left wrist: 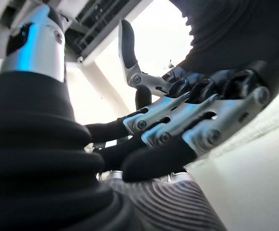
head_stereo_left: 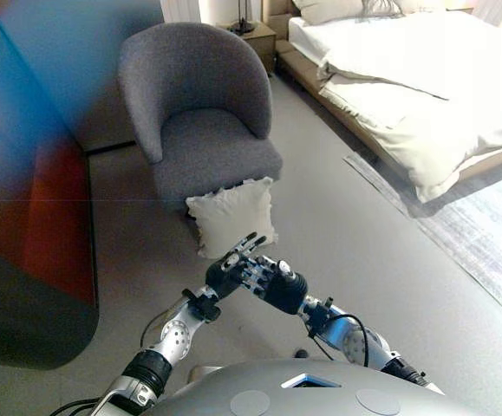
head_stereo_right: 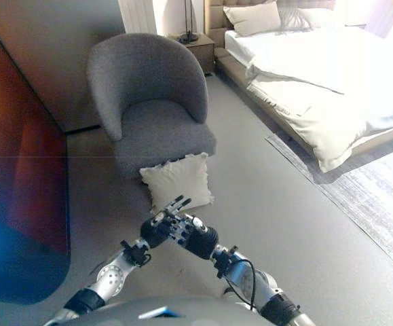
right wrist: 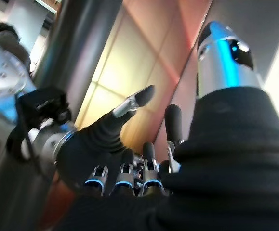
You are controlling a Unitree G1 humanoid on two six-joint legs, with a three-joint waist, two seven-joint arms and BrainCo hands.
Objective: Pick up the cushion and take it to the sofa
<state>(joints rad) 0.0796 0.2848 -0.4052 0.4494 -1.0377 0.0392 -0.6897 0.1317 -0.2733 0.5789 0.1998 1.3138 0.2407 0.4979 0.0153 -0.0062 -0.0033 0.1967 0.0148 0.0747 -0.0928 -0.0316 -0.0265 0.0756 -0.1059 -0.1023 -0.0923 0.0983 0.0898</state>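
Against the armchair (head_stereo_left: 200, 113) front leans the cushion (head_stereo_left: 231, 217); both robot hands, left (head_stereo_left: 224, 276), right (head_stereo_left: 277, 284), meet open-fingered, empty, just short.

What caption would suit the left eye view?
Both hands, left and right, meet above the floor before a cushion leaning on a grey chair.
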